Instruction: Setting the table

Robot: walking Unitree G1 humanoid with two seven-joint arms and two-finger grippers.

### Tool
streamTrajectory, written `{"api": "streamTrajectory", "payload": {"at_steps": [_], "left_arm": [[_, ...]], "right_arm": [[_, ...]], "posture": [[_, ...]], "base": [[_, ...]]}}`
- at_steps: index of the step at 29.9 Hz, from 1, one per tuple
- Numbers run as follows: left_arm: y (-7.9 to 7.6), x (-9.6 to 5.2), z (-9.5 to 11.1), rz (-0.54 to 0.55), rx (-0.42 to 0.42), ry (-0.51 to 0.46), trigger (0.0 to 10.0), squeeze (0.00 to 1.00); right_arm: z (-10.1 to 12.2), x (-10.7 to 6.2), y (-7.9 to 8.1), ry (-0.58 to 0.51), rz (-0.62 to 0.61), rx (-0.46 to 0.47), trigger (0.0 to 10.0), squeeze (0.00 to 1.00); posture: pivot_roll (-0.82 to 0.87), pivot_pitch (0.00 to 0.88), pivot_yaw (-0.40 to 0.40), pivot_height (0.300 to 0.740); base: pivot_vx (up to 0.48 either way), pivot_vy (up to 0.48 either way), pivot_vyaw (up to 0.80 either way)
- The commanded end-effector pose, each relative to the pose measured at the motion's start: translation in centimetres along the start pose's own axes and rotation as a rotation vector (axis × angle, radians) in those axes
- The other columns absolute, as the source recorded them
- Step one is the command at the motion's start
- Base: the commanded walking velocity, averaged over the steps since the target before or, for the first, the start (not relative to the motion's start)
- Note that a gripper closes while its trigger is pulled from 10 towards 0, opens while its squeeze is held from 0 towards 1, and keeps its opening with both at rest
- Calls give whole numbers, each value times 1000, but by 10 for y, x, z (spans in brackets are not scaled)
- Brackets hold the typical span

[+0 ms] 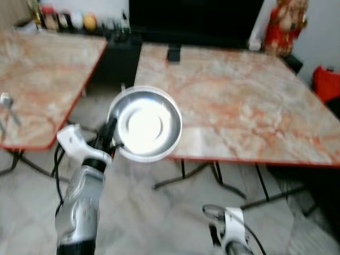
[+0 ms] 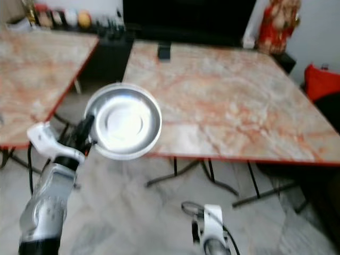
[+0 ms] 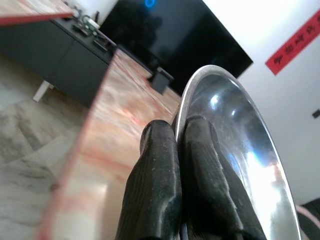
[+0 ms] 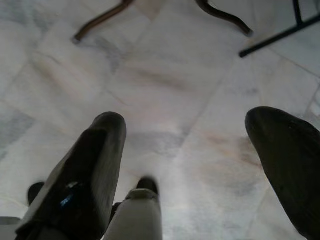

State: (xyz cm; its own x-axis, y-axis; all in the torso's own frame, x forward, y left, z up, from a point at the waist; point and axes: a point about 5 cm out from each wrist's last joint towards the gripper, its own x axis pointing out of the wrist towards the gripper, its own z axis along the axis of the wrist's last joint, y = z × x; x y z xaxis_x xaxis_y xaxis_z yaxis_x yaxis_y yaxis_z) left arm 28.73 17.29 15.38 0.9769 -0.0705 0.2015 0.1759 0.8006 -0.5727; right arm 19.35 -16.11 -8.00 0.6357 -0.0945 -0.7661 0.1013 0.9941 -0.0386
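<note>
The left tool (image 1: 110, 139) pinches the rim of a steel bowl (image 1: 145, 125), held above the marble bench's (image 1: 239, 101) near corner. Next, judging by this, it lowers the bowl onto the bench. The right tool (image 4: 190, 160) hangs spread, idle.

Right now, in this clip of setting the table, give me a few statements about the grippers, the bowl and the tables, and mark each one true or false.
1. The left gripper is shut on the rim of a steel bowl. True.
2. The bowl rests flat on the marble-patterned table. False: it is held up at that table's near left corner, by the gripper.
3. The right gripper is open, with tiled floor beyond its fingers. True.
4. The bowl is full of food. False: its shiny inside is bare.
5. A second marble-patterned table stands to the robot's left. True.
</note>
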Motion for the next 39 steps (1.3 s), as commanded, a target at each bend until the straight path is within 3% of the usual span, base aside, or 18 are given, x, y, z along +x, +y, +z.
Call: {"api": "streamTrajectory", "payload": {"at_steps": [1,20,39], "left_arm": [[-12,3,0,-48,-12,-10,10000,0],[-15,1,-4,-57,-4,13,10000,0],[-6,3,0,-28,99,40,10000,0]], "right_arm": [[2,0,-10,-7,-24,1,10000,0],[2,0,-10,-10,-25,-3,10000,0],[1,0,-8,-8,-23,5,10000,0]], "posture": [[-30,0,-91,740],[-29,0,-93,740],[-22,0,-81,740]], "base": [[0,-334,0],[0,-333,0],[0,-313,0]]}}
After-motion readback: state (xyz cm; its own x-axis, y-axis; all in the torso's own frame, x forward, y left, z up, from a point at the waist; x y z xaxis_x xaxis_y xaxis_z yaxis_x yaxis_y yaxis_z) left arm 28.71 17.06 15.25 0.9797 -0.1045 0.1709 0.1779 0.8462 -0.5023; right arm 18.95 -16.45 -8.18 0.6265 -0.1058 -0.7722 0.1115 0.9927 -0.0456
